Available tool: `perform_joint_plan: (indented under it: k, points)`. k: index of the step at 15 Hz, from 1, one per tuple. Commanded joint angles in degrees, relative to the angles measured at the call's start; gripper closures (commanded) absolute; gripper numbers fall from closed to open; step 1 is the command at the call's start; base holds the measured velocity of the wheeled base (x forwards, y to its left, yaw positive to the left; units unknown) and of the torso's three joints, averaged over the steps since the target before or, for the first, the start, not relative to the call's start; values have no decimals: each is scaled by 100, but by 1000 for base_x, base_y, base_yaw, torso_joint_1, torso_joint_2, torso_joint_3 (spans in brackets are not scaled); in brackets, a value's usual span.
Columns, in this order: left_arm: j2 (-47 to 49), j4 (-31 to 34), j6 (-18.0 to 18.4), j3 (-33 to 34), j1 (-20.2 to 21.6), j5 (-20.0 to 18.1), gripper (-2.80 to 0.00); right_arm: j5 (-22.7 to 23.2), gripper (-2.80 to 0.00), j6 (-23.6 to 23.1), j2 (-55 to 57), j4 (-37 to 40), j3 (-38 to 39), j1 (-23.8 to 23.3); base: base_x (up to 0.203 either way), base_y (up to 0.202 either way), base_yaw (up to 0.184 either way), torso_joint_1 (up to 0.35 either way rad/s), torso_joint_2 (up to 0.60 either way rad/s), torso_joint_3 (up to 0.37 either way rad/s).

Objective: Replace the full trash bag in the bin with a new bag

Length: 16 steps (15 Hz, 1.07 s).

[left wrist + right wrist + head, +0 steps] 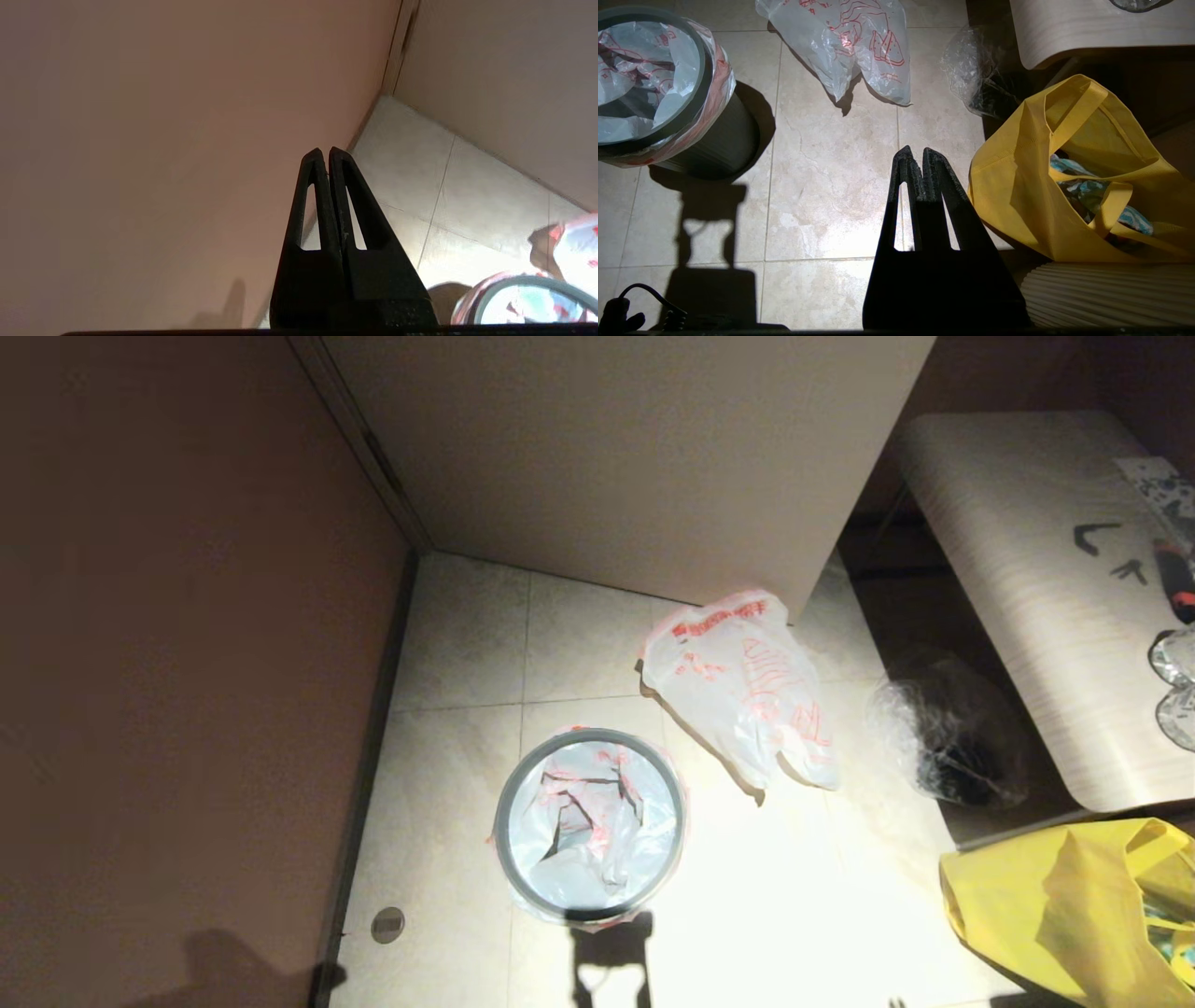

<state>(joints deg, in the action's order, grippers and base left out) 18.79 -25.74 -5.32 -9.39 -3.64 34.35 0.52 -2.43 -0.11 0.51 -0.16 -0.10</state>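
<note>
Left tool (325, 158) closed and empty, parked near the wall corner; bin (590, 821) on the floor tiles, new bag (597, 812) lining it, folded over the grey ring. Full trash bag (742, 686) just beside, against the cabinet base. Right tool (916, 158) closed, empty, above bare floor beside the yellow bag (1083, 177); liner likely to slip inward if loose under the ring.

We've got open floor tile (831, 186) between the bin (590, 826) and the yellow bag (1074, 905), so that's the easy lane. The full trash bag (742, 686) lies just behind the bin against the cabinet (635, 457). The brown wall (187, 616) hems in the bin's left, and a crinkled clear bag (943, 733) sits by the tabletop (1027, 569).
</note>
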Motion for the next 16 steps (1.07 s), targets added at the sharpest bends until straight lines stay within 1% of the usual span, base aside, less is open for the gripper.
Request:
perform_joint_plan:
  k: [1, 2, 3, 4, 6, 8, 9, 10, 11, 12, 13, 15, 16]
  points:
    - [-120, 8, -1, 21, 432, -284, 0, 1, 0, -5, 11, -7, -2, 1, 0, 0, 0, 0, 0, 0]
    - [-218, 8, -15, 147, 600, -715, 0, 0, 0, -6, 11, 2, -2, 1, 0, 0, 0, 0, 0, 0]
    - [-433, 26, -78, 322, 624, -1107, 0, 1, 0, -12, 11, -7, -2, 1, 0, 0, 0, 0, 0, 0]
    - [-611, 57, -118, 528, 581, -1371, 0, 1, 0, -12, 11, 2, -2, 1, 0, 0, 0, 0, 0, 0]
    - [-775, 191, -167, 606, 304, -1900, 0, 9, 0, -12, 11, -7, -2, 1, 0, 0, 0, 0, 0, 0]
    - [-1095, 529, -186, 758, 311, -2257, 0, 5, 0, -8, 11, -7, -2, 1, 0, 0, 0, 0, 0, 0]
    - [-1393, 731, -187, 834, 316, -2563, 0, 2, 0, -5, 11, -7, -2, 1, 0, 0, 0, 0, 0, 0]
    - [-1722, 1126, -183, 882, 319, -2856, 0, 4, 0, -7, 11, -7, -2, 1, 0, 0, 0, 0, 0, 0]
    - [-1873, 1650, -174, 913, 324, -3071, 0, 0, 0, -4, 11, -6, -2, 1, 0, 0, 0, 0, 0, 0]
    - [-1882, 1938, -172, 934, 328, -3242, 0, 0, 0, -4, 11, -7, -2, 1, 0, 0, 0, 0, 0, 0]
    - [-1879, 2202, -151, 938, 329, -3285, 0, 9, 0, -12, 11, -7, -2, 1, 0, 0, 0, 0, 0, 0]
    - [-1833, 2347, -112, 921, 330, -3269, 0, 2, 0, -11, 11, -7, -2, 1, 0, 0, 0, 0, 0, 0]
    - [-1868, 2491, 85, 935, 335, -3215, 0, 0, 0, -4, 11, -7, -2, 1, 0, 0, 0, 0, 0, 0]
